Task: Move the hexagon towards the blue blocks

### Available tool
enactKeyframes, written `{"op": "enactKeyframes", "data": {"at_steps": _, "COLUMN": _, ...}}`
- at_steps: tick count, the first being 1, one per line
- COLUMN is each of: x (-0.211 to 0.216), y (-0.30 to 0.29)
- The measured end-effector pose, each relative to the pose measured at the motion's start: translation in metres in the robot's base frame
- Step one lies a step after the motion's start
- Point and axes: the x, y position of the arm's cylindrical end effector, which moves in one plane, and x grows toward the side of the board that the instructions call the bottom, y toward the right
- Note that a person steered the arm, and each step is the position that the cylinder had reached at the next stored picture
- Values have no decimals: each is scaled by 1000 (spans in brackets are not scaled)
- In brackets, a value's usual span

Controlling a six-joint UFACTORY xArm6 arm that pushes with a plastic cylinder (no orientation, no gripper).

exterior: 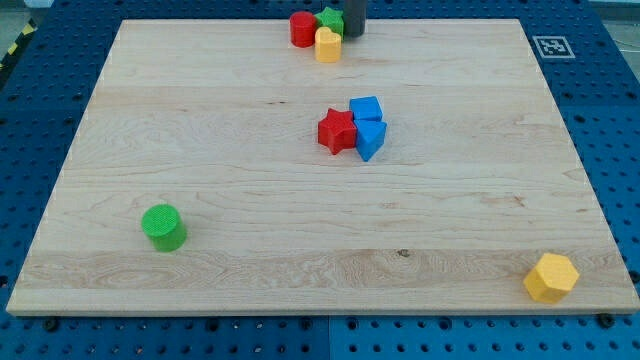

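Resting at the counter's [200, 110] bottom right corner, the yellow hexagon [551, 277] lay well apart from two touching blue blocks [367, 126] near centre, a red star [337, 131] against them. My tip [353, 33] stood at the top edge beside a green star [330, 18]. No gripper was fitted.

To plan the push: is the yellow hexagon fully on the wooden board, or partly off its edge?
On. The yellow hexagon sits inside the wooden board, near the corner at the view's bottom right, close to both edges.
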Motion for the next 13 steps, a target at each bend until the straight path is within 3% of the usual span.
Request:
{"op": "enactKeyframes", "data": {"at_steps": 1, "x": 11, "y": 74}}
{"op": "enactKeyframes", "data": {"at_steps": 2, "x": 60, "y": 149}}
{"op": "enactKeyframes", "data": {"at_steps": 4, "x": 225, "y": 209}}
{"op": "enactKeyframes", "data": {"at_steps": 6, "x": 382, "y": 223}}
{"op": "enactKeyframes", "data": {"at_steps": 7, "x": 402, "y": 219}}
{"op": "enactKeyframes", "data": {"at_steps": 9, "x": 400, "y": 130}}
{"op": "enactKeyframes", "data": {"at_steps": 10, "x": 380, "y": 103}}
{"op": "enactKeyframes", "data": {"at_steps": 11, "x": 370, "y": 98}}
{"op": "enactKeyframes", "data": {"at_steps": 13, "x": 394, "y": 86}}
